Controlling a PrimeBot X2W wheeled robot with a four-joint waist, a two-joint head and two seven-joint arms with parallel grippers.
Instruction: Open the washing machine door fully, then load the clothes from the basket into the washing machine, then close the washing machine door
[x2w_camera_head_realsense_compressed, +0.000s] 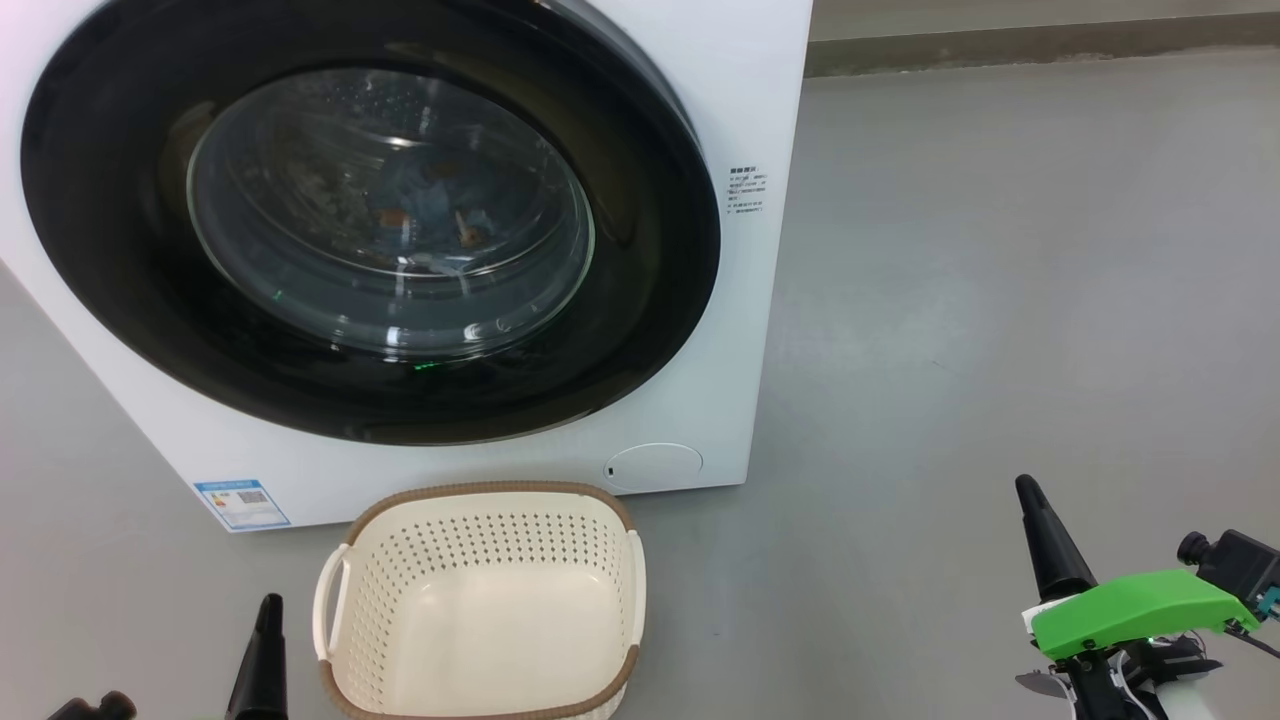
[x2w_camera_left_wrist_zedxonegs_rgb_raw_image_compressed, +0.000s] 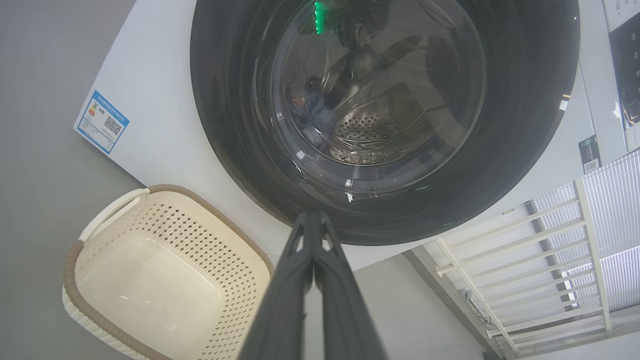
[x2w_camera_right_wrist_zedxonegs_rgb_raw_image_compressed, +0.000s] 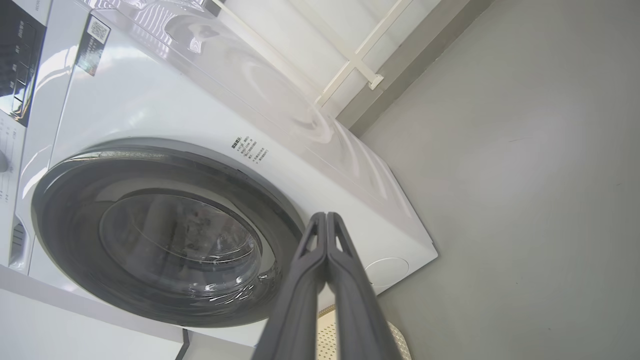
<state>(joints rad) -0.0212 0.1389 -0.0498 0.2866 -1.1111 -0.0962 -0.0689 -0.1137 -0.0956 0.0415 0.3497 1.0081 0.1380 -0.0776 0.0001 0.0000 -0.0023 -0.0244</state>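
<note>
Currently: shut washing machine door (x2w_camera_head_realsense_compressed: 370, 230), cream basket (x2w_camera_head_realsense_compressed: 490, 490).
Glossy black rim, domed glass; perforated plastic, woven-look brim. Left gripper (x2w_camera_left_wrist_zedxonegs_rgb_raw_image_compressed: 315, 220), right gripper (x2w_camera_right_wrist_zedxonegs_rgb_raw_image_compressed: 326, 220): dark, tapered, closed tip-to-tip, empty.

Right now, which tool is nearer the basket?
Left. The left tool sits just left of the basket, beside its handle; the right tool is far off to its right.

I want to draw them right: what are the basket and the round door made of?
The basket looks like matte cream plastic with moulded holes. The washing machine door seems glossy black plastic around clear glass, judging by reflections.
</note>
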